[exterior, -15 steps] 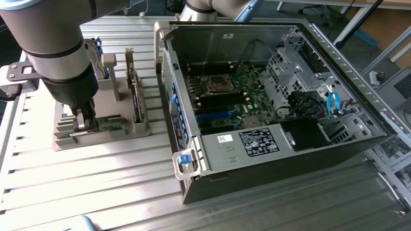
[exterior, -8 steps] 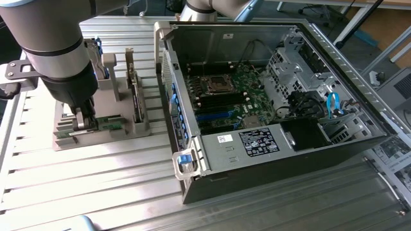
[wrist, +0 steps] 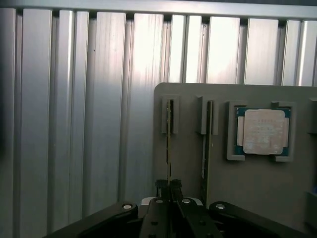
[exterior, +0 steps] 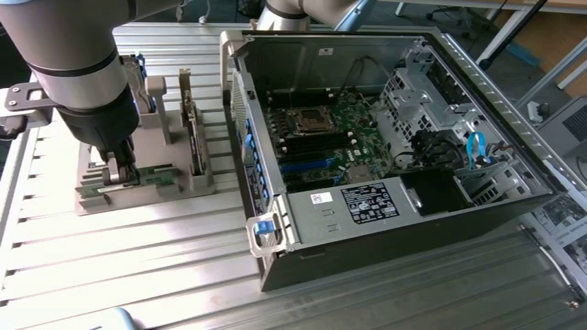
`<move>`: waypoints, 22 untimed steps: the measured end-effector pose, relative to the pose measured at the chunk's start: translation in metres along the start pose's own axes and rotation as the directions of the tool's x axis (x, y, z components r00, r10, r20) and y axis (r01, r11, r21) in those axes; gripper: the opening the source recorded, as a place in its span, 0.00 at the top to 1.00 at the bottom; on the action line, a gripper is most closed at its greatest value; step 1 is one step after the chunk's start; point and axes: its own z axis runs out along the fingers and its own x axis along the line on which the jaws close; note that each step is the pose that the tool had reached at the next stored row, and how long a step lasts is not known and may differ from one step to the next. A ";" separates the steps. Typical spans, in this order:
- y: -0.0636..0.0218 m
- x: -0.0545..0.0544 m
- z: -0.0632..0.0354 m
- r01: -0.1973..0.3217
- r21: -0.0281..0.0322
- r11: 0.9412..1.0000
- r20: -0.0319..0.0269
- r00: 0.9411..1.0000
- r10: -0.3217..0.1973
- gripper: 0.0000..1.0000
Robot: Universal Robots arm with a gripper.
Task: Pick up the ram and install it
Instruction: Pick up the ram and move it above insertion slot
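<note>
Closest to us, the gripper [wrist: 169, 186] is pinched tight on the thin top edge of the ram [wrist: 169, 141]. The ram stands on edge in a slot of the grey holder [wrist: 257, 193], we reckon so the fingers can straddle it. Just beside it a second stick [wrist: 208, 144] stands upright, then the processor [wrist: 265, 131] lies flat in its pocket. In the exterior view the holder sits at nine o'clock. At three o'clock the computer case [exterior: 303, 62] lies open, motherboard [exterior: 353, 148] facing up, presumably for access from above.
</note>
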 end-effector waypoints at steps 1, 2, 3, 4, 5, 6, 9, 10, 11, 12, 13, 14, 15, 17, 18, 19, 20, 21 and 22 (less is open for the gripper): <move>0.0000 0.000 -0.0006 0.000 0.000 1.000 0.000 1.000 0.000 0.87; 0.0000 0.000 -0.0012 0.000 0.000 1.000 0.000 1.000 0.000 0.87; 0.0000 0.000 -0.0018 0.000 0.000 1.000 0.000 1.000 0.000 0.87; 0.0000 0.000 -0.0023 0.000 0.000 1.000 0.000 1.000 0.000 0.87; 0.0000 0.000 -0.0029 0.000 0.000 1.000 0.000 1.000 0.000 0.87; 0.0000 0.000 -0.0035 0.000 0.000 1.000 0.000 1.000 0.000 0.87; 0.0000 0.000 -0.0053 0.000 0.000 1.000 0.000 1.000 0.000 0.87; 0.0000 0.000 -0.0058 0.000 0.000 1.000 0.000 1.000 0.000 0.87; 0.0000 0.000 -0.0065 0.000 0.000 1.000 0.000 1.000 0.000 0.87; 0.0000 0.000 -0.0073 0.000 0.000 1.000 0.000 1.000 0.000 0.87; 0.0000 0.000 -0.0080 0.000 0.000 1.000 0.000 1.000 0.000 0.87; 0.0000 0.000 -0.0085 0.000 0.000 1.000 0.000 1.000 0.000 0.87; 0.0000 0.000 -0.0090 0.000 0.000 1.000 0.000 1.000 0.000 0.87; 0.0000 0.000 -0.0101 0.000 0.000 1.000 0.000 1.000 0.000 0.87; 0.0000 0.000 -0.0106 0.000 0.000 1.000 0.000 1.000 0.000 0.87; 0.0000 0.000 -0.0110 0.000 0.000 1.000 0.000 1.000 0.000 0.87; 0.0000 0.000 -0.0117 0.000 0.000 1.000 0.000 1.000 0.000 0.87; 0.0000 0.000 -0.0122 0.000 0.000 1.000 0.000 1.000 0.000 0.87; 0.0000 0.000 -0.0128 0.000 0.000 1.000 0.000 1.000 0.000 0.87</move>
